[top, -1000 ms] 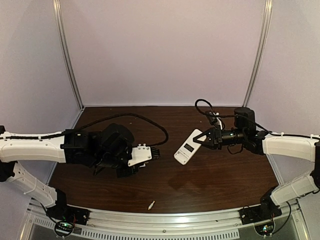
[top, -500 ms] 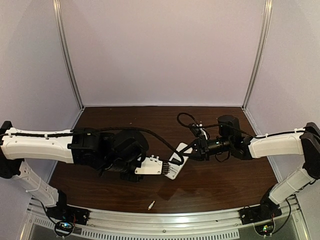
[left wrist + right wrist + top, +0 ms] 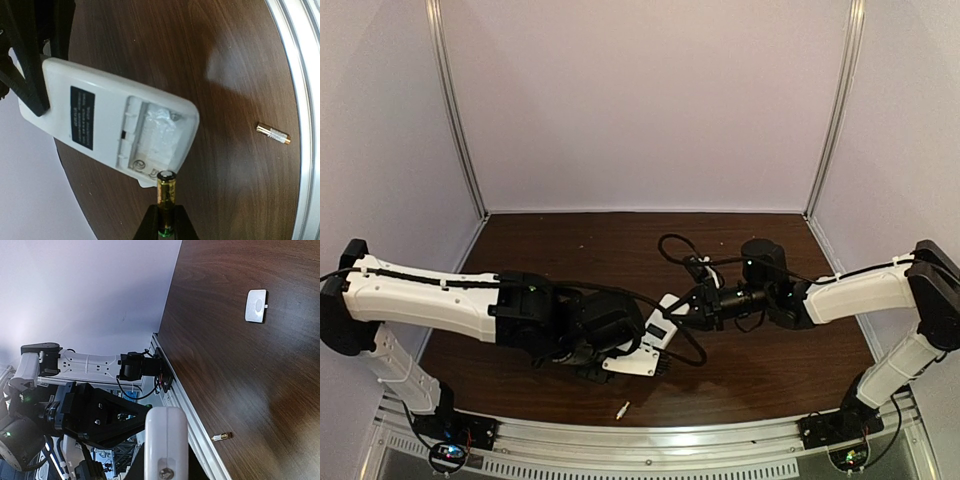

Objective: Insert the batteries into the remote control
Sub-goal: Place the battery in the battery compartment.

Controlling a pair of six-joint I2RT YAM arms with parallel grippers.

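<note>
My right gripper (image 3: 686, 312) is shut on one end of the white remote control (image 3: 100, 125) and holds it above the table, plain back up, battery recess (image 3: 155, 135) open. The remote also shows in the top view (image 3: 658, 325) and edge-on in the right wrist view (image 3: 165, 440). My left gripper (image 3: 166, 209) is shut on a gold battery (image 3: 166, 192), whose silvery tip sits just at the recess end of the remote. My left gripper also shows in the top view (image 3: 656, 347). A second battery (image 3: 273, 134) lies on the table near the front rail (image 3: 622, 409).
A small white square cover (image 3: 256, 305) lies on the dark wood table (image 3: 760, 360) away from the arms. A metal rail (image 3: 650, 440) runs along the near edge. Pale walls close in the back and sides. My two arms nearly meet at mid-table.
Both arms have moved in toward the table's middle. The right gripper carried the remote leftward. The left gripper brought its battery right, up to the remote's recess end.
</note>
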